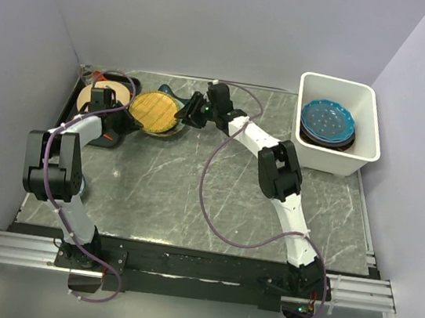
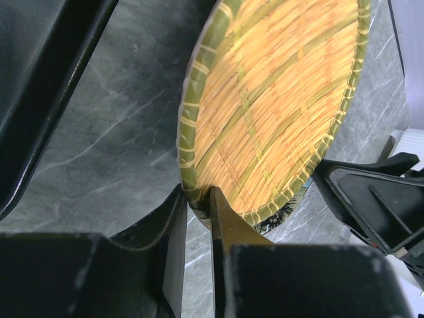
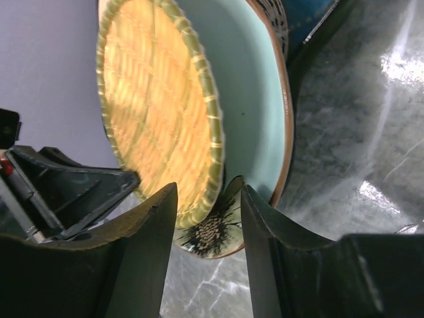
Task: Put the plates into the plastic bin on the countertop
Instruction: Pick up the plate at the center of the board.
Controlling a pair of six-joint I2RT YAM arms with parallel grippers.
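Observation:
A woven yellow plate (image 1: 158, 112) with a green rim is tilted up off a stack at the back left of the countertop (image 1: 192, 188). My left gripper (image 1: 133, 119) is shut on its near rim (image 2: 197, 192). My right gripper (image 1: 188, 113) stands open at the opposite side. Its jaws straddle the woven plate's rim (image 3: 209, 189) and the edge of a flower-patterned plate (image 3: 212, 233) under it. The flower-patterned plate is teal with a brown rim. The white plastic bin (image 1: 364, 125) at the back right holds stacked blue plates (image 1: 327, 121).
A cream plate (image 1: 93, 95) lies on a black tray (image 1: 125, 83) at the far left, partly hidden by my left arm. The tray's edge (image 2: 40, 99) runs close beside my left gripper. Walls close in behind and on both sides.

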